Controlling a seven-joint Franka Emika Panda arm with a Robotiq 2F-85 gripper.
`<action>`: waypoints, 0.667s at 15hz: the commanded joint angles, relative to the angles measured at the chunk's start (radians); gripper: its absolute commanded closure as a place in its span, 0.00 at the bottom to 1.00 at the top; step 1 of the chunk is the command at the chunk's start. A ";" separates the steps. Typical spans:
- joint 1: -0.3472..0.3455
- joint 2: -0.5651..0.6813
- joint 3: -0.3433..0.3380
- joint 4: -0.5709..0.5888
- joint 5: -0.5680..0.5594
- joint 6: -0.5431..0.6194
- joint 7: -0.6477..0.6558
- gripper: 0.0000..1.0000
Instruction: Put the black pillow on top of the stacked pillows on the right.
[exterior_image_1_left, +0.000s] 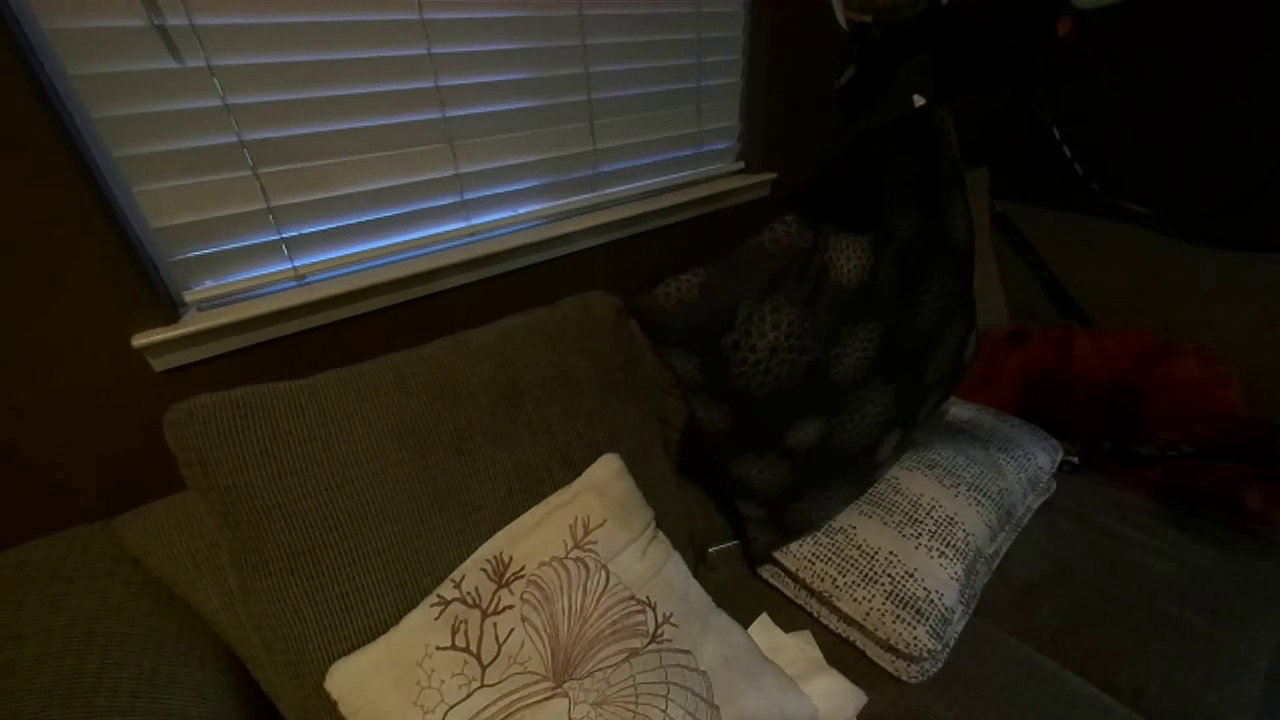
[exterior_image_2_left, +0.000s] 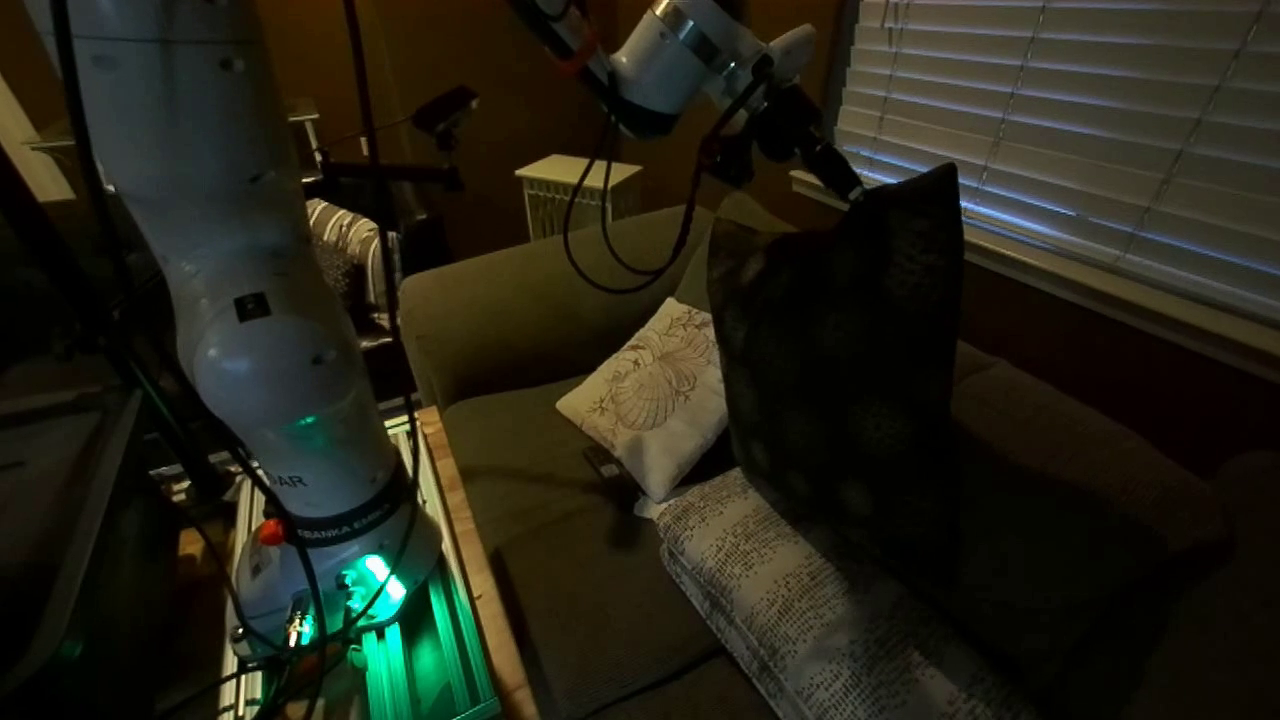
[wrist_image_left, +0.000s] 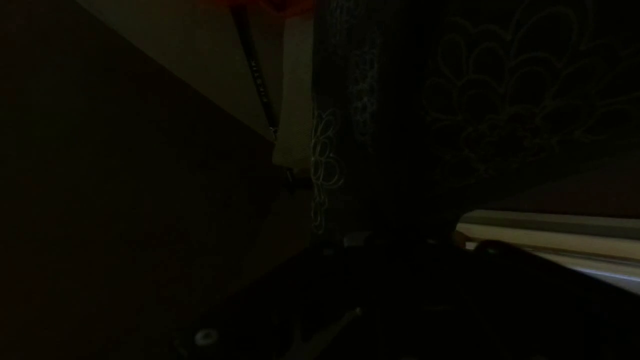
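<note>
Gripped along its top edge, between 2 peaked corners, the black pillow is held by the hand, pinched narrow on the fabric! The sofa seat is the table here, and toward its back edge the pillow is hung upright at the stacked pillows; whether they are touched by its lower side cannot be told. The stack itself, speckled in bands, is cut off at the bottom in an exterior view, its layers hard to count.

Over to the bin-like grey shape, cut by the left border, its inside too dark to be made out. And lettering! "FRANKA EMIK" is read on the arm's base, its end unclear; above it a word is caught only by its tail, "AR". In the wrist view "PIKSTIK" is printed down a black stick, while much of the hand is swallowed by darkness.

Near the table's back corner, by the armrest, the white cushion is tilted, its shell embroidery seen in both exterior views. A white scrap is partly hidden beside it, and a red heap is too murky to be named.
</note>
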 joint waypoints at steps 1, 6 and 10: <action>-0.036 -0.099 -0.001 -0.047 -0.068 0.000 0.028 0.99; -0.056 -0.049 0.007 -0.022 -0.001 0.003 0.011 0.94; -0.054 -0.043 0.008 -0.019 -0.013 -0.029 0.040 0.99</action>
